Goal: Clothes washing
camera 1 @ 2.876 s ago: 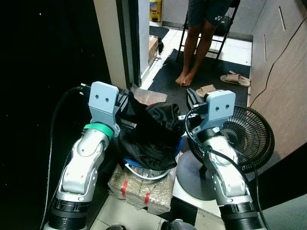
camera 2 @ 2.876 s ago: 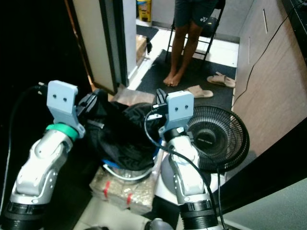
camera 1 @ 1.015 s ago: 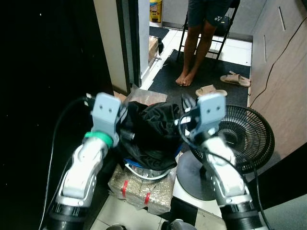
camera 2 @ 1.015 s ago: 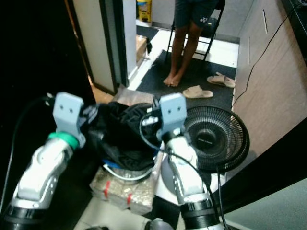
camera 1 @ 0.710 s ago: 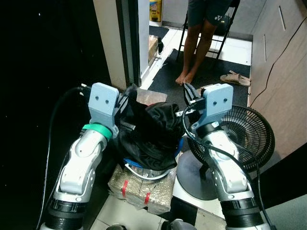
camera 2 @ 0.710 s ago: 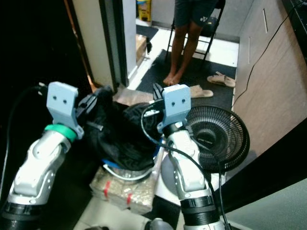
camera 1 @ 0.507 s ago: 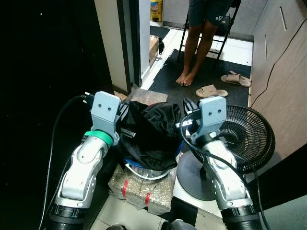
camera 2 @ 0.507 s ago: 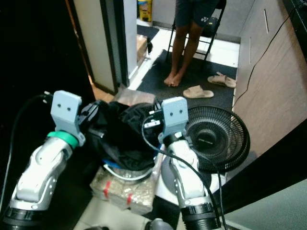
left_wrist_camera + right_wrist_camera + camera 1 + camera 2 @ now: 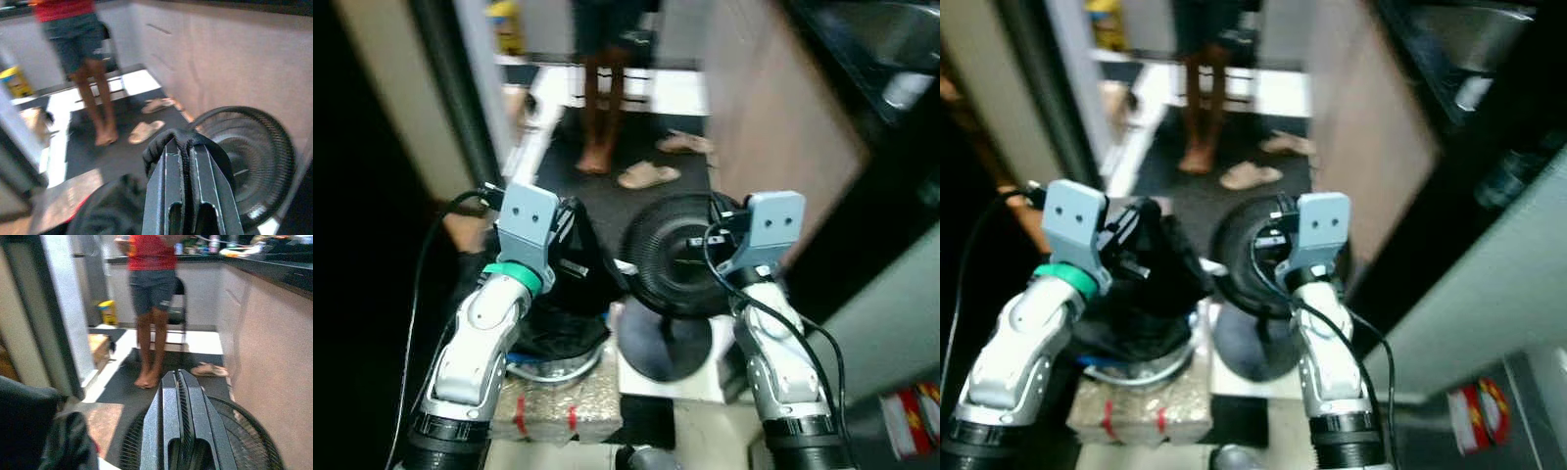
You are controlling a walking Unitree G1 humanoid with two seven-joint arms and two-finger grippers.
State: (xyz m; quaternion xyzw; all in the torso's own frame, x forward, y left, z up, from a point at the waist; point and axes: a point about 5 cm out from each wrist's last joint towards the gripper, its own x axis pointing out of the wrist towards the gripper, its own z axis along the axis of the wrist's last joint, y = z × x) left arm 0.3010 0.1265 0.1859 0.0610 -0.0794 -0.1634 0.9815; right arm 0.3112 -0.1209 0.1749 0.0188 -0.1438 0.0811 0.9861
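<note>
The left gripper [image 9: 188,161] is clamped on the black crumpled cloth garment [image 9: 570,286] above the blue round basin [image 9: 540,364]; right gripper [image 9: 177,396] together, empty. Garment could snag the black round fan [image 9: 677,257] just beside it

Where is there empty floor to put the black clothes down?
The dark mat has bare floor between the person's feet and the fan. The white tile strip beside the door frame also looks free. It is crowded near the robot: the basin, fan base and wrapped bundle sit close together. The left gripper holds the black clothes.
</note>
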